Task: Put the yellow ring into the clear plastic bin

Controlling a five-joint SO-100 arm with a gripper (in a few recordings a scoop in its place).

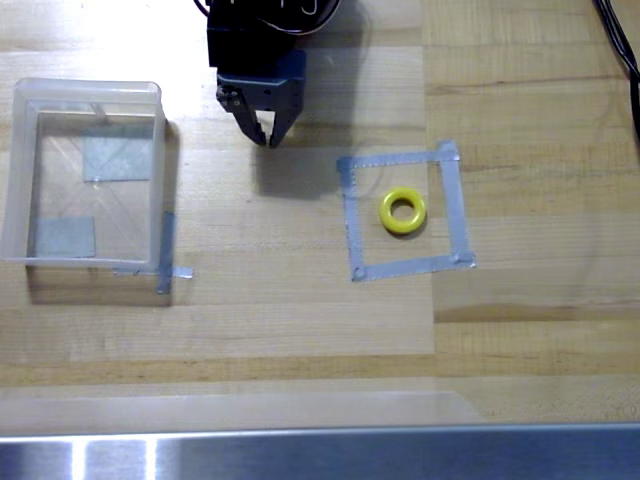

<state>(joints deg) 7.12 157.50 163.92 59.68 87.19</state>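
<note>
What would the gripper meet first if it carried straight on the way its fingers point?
Probably bare wooden table: the gripper points down-picture, between the clear plastic bin and small yellow ring. Height unclear.

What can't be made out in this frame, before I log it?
- The arm behind the gripper: cut off by the top edge of the overhead view.
- Whether the fingers are shut or slightly parted: tips too dark and small to tell.
- Cables at the top right: run off the edge.
- Ends of the metal strip: cut off by the bottom and sides.

The yellow ring and the clear plastic bin show fully.
</note>
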